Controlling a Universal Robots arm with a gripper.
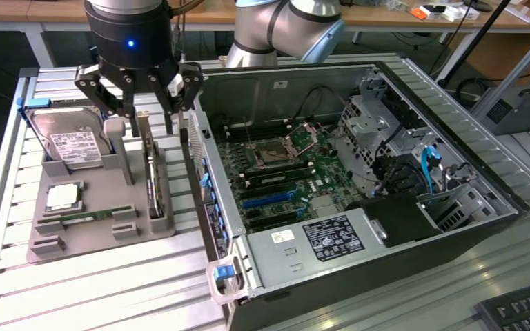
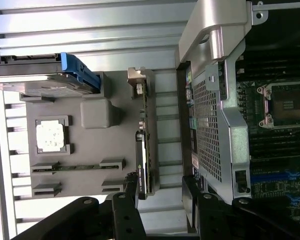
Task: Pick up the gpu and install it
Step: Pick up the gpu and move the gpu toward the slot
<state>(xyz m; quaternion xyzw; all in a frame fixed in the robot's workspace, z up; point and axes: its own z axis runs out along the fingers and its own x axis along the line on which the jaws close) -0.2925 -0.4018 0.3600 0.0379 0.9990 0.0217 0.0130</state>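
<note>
1. The end effector [image 1: 145, 114] hangs above the far end of a grey parts holder [image 1: 99, 238] that sits on the slatted metal worktop [image 1: 108, 289].
2. Its black fingers [image 1: 108, 103] are partly open and have hold of nothing.
3. The gpu [image 1: 154, 186] stands on its long edge in a slot along the side of the holder nearest the computer case [image 1: 275, 86].
4. In the wrist view the gpu [image 2: 142, 155] appears as a thin dark strip. Its silver bracket is at the end farther from the end effector [image 2: 160, 215].
5. In that view one finger [image 2: 115, 215] is on the holder's side of the card's line and another is on the case's side.
6. The fingertips appear to be clear of the card, though the exterior view's angle makes the gap hard to judge.
7. A hard drive [image 1: 72, 141] with a white label leans upright at the holder's far corner, towards the exterior view's left.
8. A processor chip [image 1: 63, 196] lies flat in a square recess of the holder, nearer the camera than the drive.
9. A narrow green memory stick [image 1: 85, 217] lies nearer still.
10. The case lies on its side just beside the holder, at the exterior view's right, with its open side up and the motherboard [image 1: 275, 165] exposed.
11. A silver power supply [image 1: 334, 238] with a label sits at the near end of the case.
12. The corner of a keyboard [image 1: 523, 310] shows at the lower right of the exterior view.
</note>
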